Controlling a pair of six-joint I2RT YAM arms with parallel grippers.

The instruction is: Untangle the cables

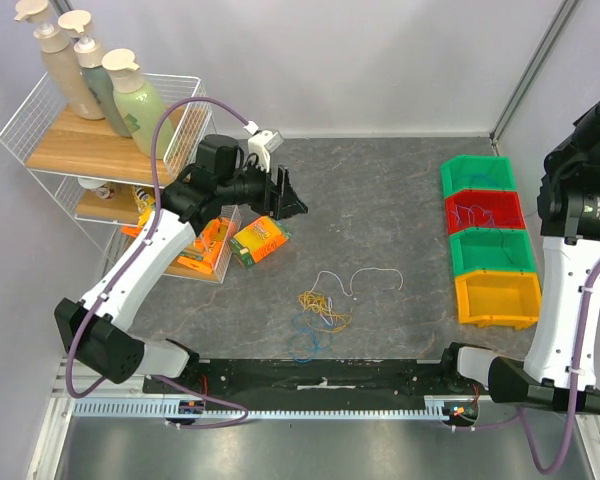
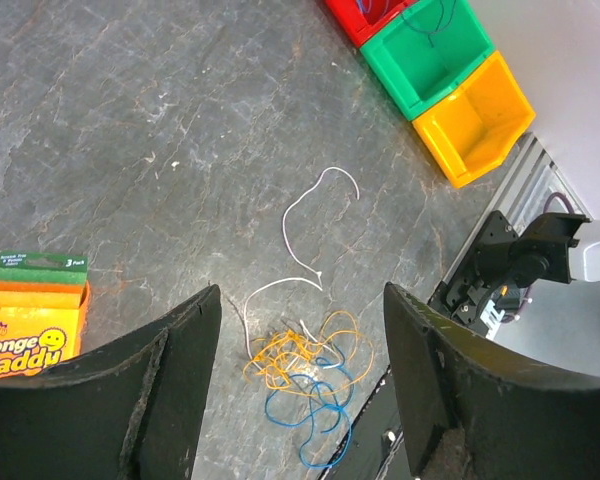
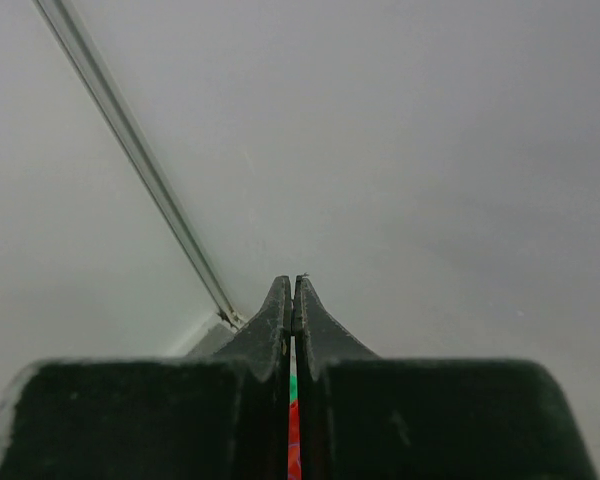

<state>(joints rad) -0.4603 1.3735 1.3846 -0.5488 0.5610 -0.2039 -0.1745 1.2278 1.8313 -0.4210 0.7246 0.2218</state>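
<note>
Several thin cables (image 1: pixel 320 308), yellow, blue and white, lay tangled on the table (image 1: pixel 400 200) in the top view. They sat near the front edge, apart from the left gripper (image 1: pixel 292 196), which hung farther back and to the left. From the left wrist, we saw its fingers (image 2: pixel 170 380) spread wide, with the tangle lying on the table between them. From the right wrist, the right gripper (image 3: pixel 293 300) had its fingers pressed together, pointing at a plain wall (image 3: pixel 430 150).
</note>
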